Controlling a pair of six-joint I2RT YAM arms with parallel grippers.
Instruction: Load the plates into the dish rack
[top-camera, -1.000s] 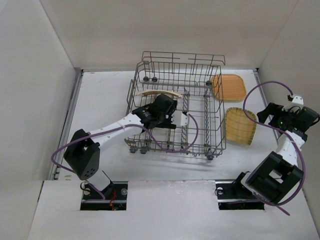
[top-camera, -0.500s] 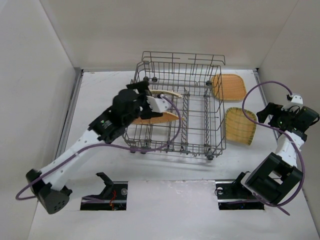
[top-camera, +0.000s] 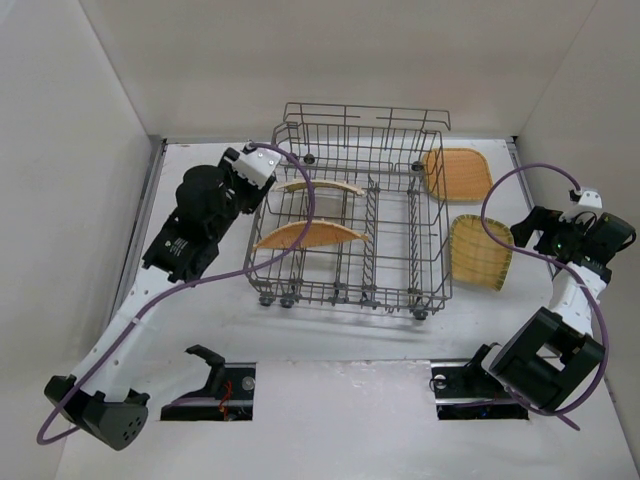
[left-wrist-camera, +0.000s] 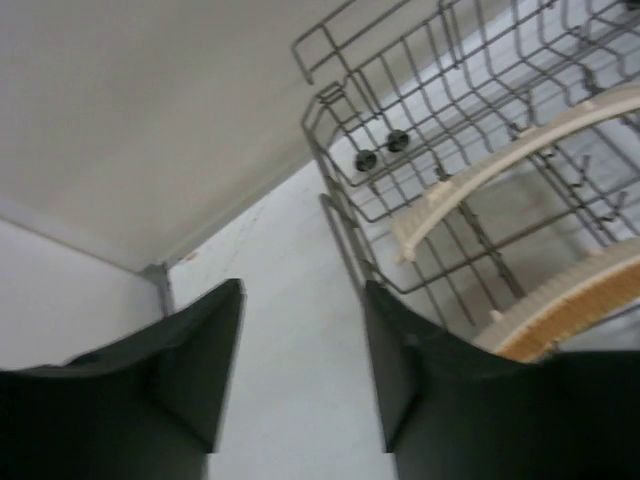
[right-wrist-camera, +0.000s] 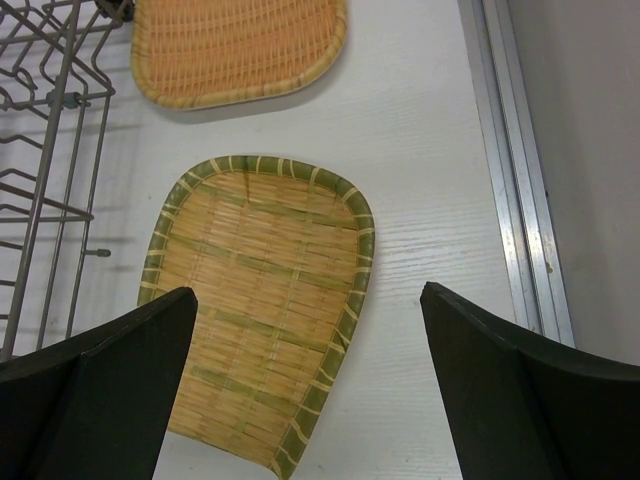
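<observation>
Now that your left gripper (left-wrist-camera: 302, 310), part-open and empty, has drawn back left of the grey wire dish rack (top-camera: 365, 107), two woven yellow-orange plates (top-camera: 310, 235) stand edge-on inside it. Two remain flat on its right, the leaf-shaped plate (right-wrist-camera: 260, 330) beneath your wide-open, empty right gripper (right-wrist-camera: 307, 292).

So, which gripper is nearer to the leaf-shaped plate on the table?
Right. The right gripper hangs just right of the leaf-shaped plate, jaws open; the left gripper is across the dish rack, by its rear left corner.
</observation>
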